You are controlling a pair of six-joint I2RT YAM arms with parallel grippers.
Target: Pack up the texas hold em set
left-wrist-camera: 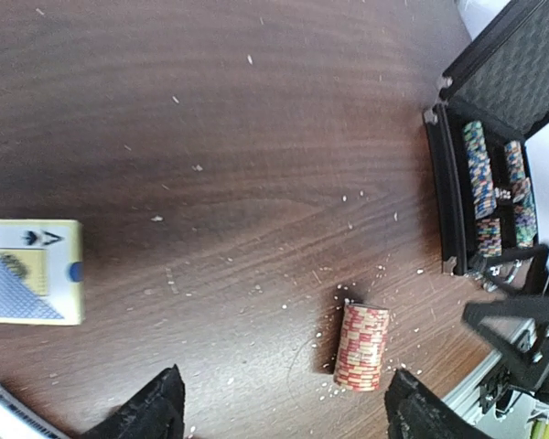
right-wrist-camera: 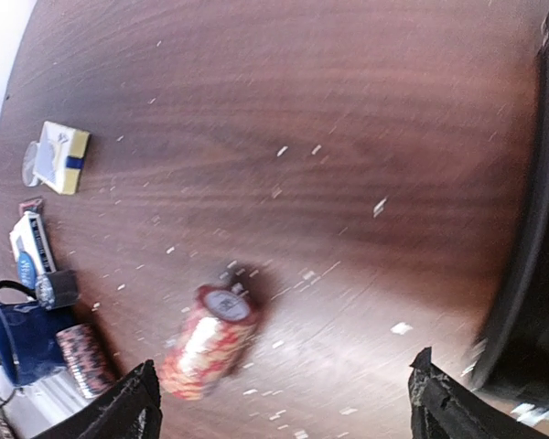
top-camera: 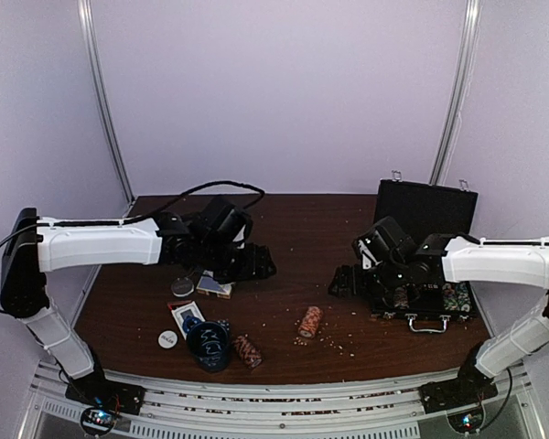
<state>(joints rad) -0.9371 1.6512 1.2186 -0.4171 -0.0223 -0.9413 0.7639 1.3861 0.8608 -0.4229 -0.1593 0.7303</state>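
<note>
The black case (top-camera: 427, 212) stands open at the right, with several chip rolls (top-camera: 454, 297) in its tray; it also shows in the left wrist view (left-wrist-camera: 454, 196). A red-and-cream chip roll (top-camera: 309, 321) lies on the table between the arms, seen in both wrist views (left-wrist-camera: 362, 346) (right-wrist-camera: 208, 340). A darker chip roll (top-camera: 248, 350) lies near the front edge. Two card decks (top-camera: 213, 287) (top-camera: 188, 317) and two round buttons (top-camera: 182, 287) (top-camera: 168, 337) lie at the left. My left gripper (top-camera: 259, 267) is open and empty above the table. My right gripper (top-camera: 345, 281) is open and empty, just left of the case.
A dark blue cup with white scribbles (top-camera: 209, 343) stands at the front left beside the darker roll, also in the right wrist view (right-wrist-camera: 20, 337). White crumbs are scattered around the red roll. The case's metal handle (top-camera: 425, 323) faces the front edge.
</note>
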